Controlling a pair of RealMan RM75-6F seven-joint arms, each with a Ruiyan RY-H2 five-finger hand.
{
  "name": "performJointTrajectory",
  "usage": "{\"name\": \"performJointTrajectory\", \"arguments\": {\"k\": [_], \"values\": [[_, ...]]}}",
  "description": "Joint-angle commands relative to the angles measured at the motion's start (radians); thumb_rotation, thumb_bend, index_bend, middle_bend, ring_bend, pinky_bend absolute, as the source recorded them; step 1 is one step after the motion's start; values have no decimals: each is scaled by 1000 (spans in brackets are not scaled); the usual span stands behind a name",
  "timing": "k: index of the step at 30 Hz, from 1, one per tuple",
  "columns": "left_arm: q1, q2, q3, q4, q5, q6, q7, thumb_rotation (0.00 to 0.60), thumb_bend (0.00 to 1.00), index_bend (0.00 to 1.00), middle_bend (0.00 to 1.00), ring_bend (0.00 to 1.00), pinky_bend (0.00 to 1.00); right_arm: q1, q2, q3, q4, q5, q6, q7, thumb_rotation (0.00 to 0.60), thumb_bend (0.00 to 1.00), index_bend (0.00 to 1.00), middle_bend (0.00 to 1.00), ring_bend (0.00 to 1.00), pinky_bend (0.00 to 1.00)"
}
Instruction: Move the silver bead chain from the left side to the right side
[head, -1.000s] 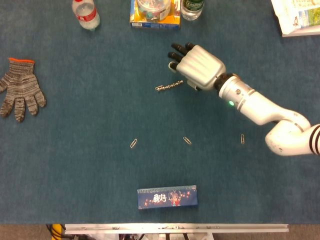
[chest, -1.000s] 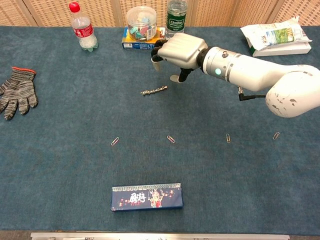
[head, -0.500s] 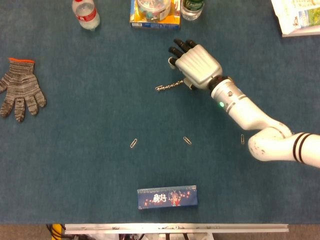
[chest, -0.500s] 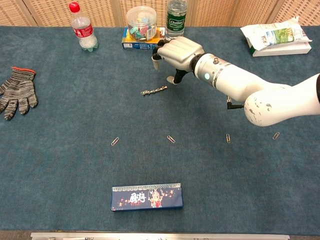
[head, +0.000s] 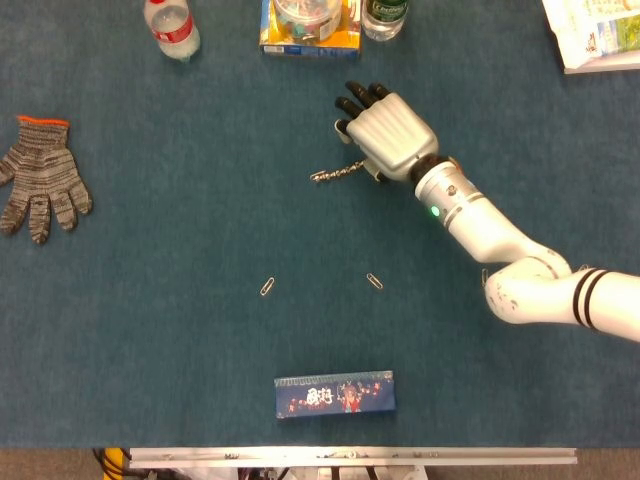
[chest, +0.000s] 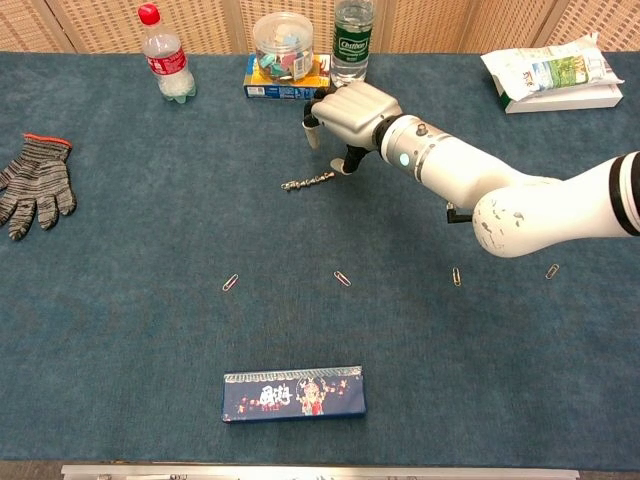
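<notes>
Head view: silver bead chain (head: 337, 173) lies roughly straight on the blue table (head: 180, 300), about mid-table, toward the far edge. Right hand (head: 385, 135) sits just beside its right end, palm down, fingers spread and slightly curled, holding nothing. Thumb tip looks at or touching the chain's right end; contact cannot be confirmed. Left hand is not in view.

Chest view: chain (chest: 308, 181) flat on the cloth, right hand (chest: 347, 113) above and right of it, thumb pointing down near the chain's end, other fingers apart. No pinch yet.

Handling call: the chain is light, limp and low-profile, so it'll likely sag and swing once lifted, and the beads may slip. Best bet is a thumb-and-finger pinch near the right end or the middle, pressing into the cloth first.
</notes>
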Motion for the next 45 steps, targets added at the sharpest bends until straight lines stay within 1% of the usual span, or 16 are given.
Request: {"name": "performJointTrajectory", "arguments": {"k": [1, 12, 24, 30, 45], "values": [[1, 4, 6, -5, 9, 2, 4, 600, 220, 465, 140, 8, 0, 3, 1, 3, -10, 15, 3, -21, 600, 299, 420, 181, 64, 177], [10, 30, 45, 1, 57, -2, -7, 600, 220, 467, 141, 9, 0, 6, -3, -3, -37, 70, 22, -98, 600, 299, 424, 181, 63, 177], [15, 21, 56, 30, 63, -5, -38, 600, 220, 468, 141, 9, 0, 2, -37, -17, -19, 120, 39, -158, 600, 298, 425, 181, 63, 177], [16, 18, 59, 40, 63, -7, -48, 600, 220, 468, 141, 9, 0, 1, -52, -21, 0, 129, 36, -164, 600, 298, 448, 181, 63, 177], [17, 12, 60, 53, 56, -11, -63, 600, 220, 468, 141, 9, 0, 7, -99, -24, 70, 110, 16, -154, 600, 298, 451, 181, 63, 177]]}}
